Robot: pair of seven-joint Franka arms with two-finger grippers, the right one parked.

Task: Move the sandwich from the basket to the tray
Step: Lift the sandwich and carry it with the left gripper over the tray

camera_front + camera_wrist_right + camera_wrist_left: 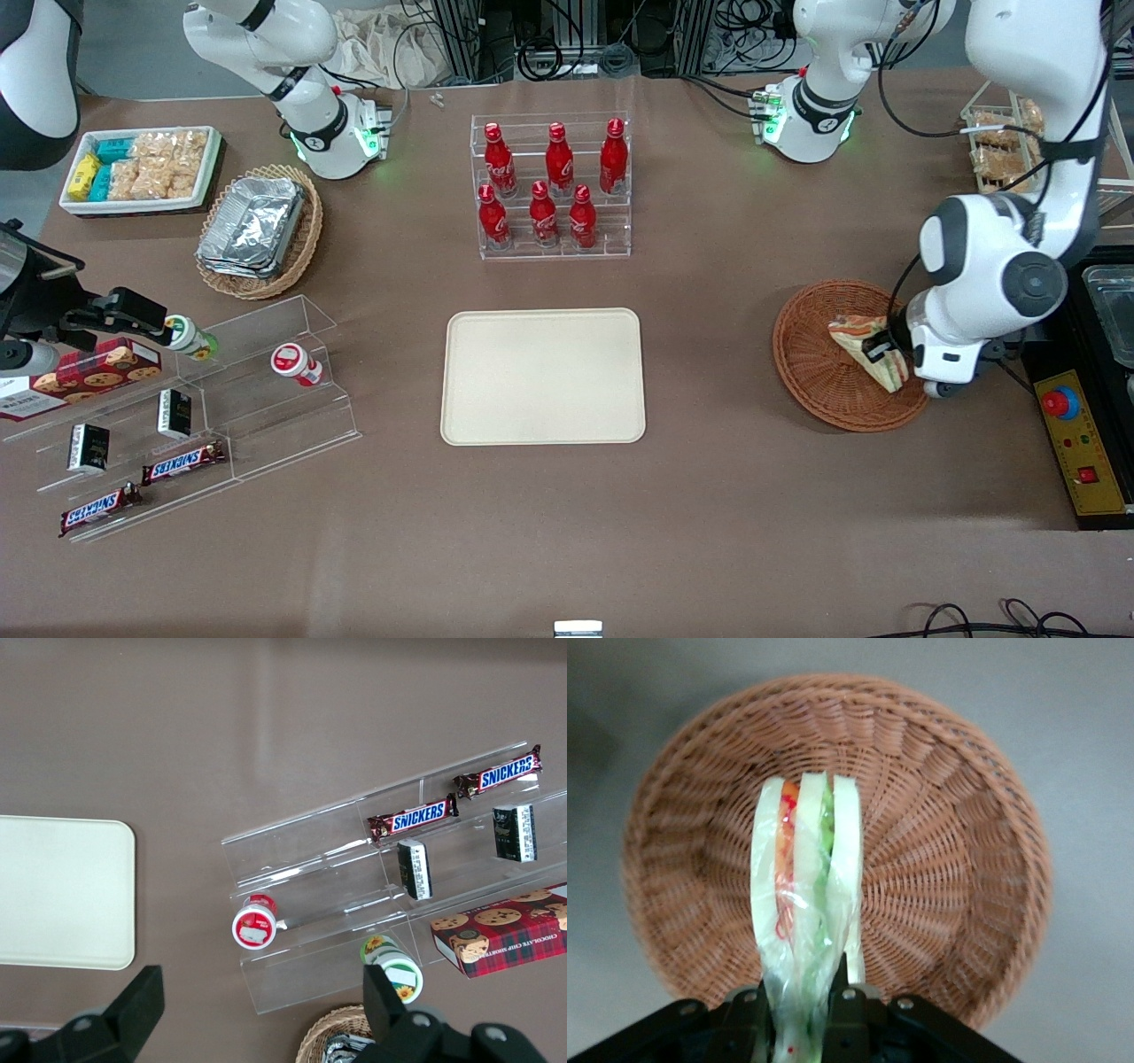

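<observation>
Hand (889,354) pinched shut on sandwich (866,347), above basket (811,372) near working arm's end of bench. Step: lift-out after grasp. Next: raise clear of rim, carry toward tray (543,377) at bench centre, lower, release.

Gripped between the matt black plastic fingers of the left gripper (802,1014): triangular pale-bread sandwich (804,904) in glossy, crinkled clear film. Directly beneath: round reddish-brown wicker basket (948,868), rough and woven. Well apart toward the parked arm: smooth, matt cream-beige rectangular plastic tray (543,375) on matt brown tablecloth (709,514).
</observation>
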